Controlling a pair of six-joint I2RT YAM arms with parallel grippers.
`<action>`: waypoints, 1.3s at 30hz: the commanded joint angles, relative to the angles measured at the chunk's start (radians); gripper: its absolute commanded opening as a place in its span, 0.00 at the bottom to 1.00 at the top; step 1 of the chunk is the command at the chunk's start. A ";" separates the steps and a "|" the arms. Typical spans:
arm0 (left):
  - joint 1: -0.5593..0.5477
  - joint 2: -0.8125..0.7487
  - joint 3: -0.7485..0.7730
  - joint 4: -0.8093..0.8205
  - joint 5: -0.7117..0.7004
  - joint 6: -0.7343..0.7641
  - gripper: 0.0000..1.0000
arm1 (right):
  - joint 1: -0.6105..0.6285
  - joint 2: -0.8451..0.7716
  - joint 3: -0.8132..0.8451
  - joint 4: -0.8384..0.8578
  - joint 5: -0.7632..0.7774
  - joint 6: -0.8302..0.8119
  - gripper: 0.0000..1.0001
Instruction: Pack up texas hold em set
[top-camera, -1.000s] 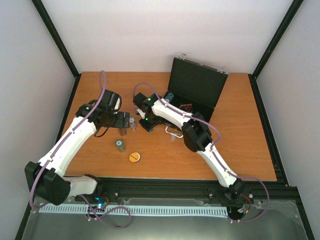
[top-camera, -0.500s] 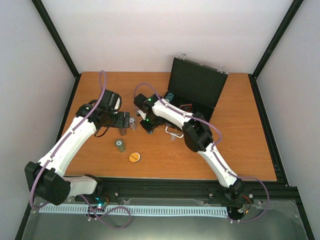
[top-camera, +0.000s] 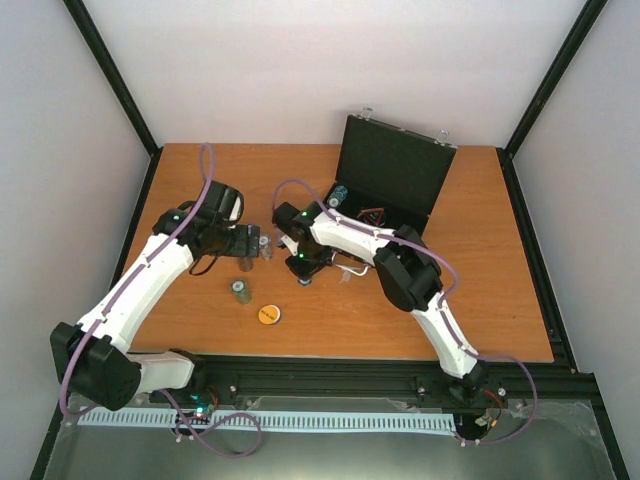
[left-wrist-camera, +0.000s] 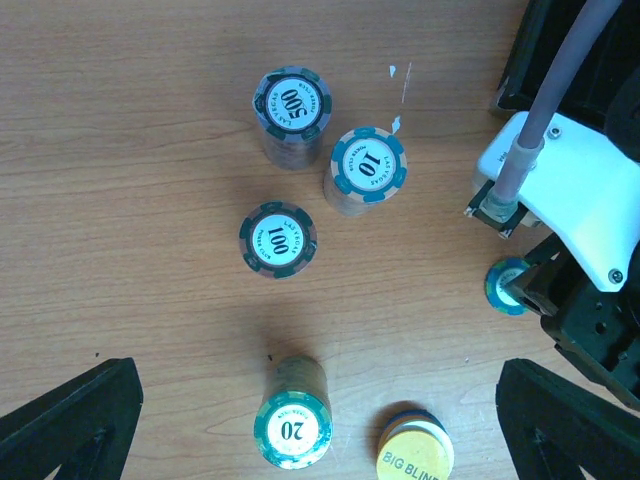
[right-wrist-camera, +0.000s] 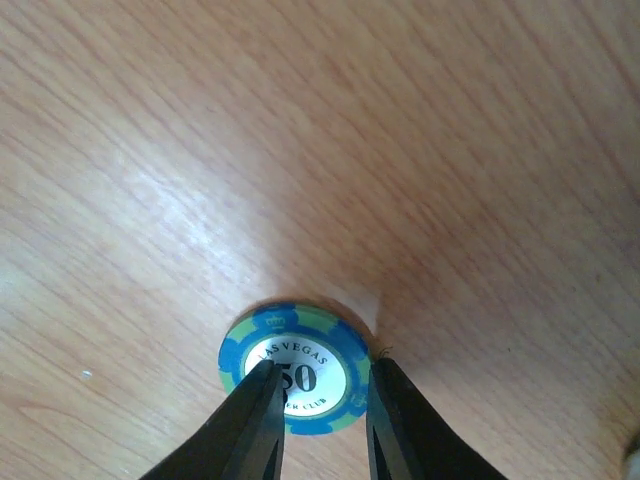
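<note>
Blue-green 50 chip (right-wrist-camera: 296, 370) | on wood table (right-wrist-camera: 300, 150) | fingers (right-wrist-camera: 255, 420) straddle its label

Left arm (top-camera: 150, 275), right arm (top-camera: 445, 325): white shells, black joints, purple cable (top-camera: 206, 165) on each. Green wrist LED (top-camera: 297, 258). Right gripper (right-wrist-camera: 322, 362) black. Black bases (top-camera: 470, 385), 7 and 5 o'clock.

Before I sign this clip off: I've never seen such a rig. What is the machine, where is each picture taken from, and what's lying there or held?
Two robot arms are bolted at the near edge of a table. One picture looks down from above; the other two come from a camera on each wrist. A black case stands open at the back. The left hand is open; its camera shows the 500 stack, 10 stack, 100 stack, 20 stack and a yellow Big Blind disc. The right hand straddles a blue 50 chip; whether it grips it I cannot tell.
</note>
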 joint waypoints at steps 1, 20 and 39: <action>0.002 -0.018 0.001 0.022 0.010 -0.003 1.00 | 0.010 -0.081 -0.004 0.112 0.021 0.018 0.26; 0.002 -0.013 -0.009 0.040 0.013 -0.005 1.00 | 0.082 -0.158 -0.190 0.160 0.096 0.062 1.00; 0.002 -0.045 -0.032 0.030 0.001 -0.019 1.00 | 0.076 -0.001 -0.116 0.079 0.077 0.040 0.87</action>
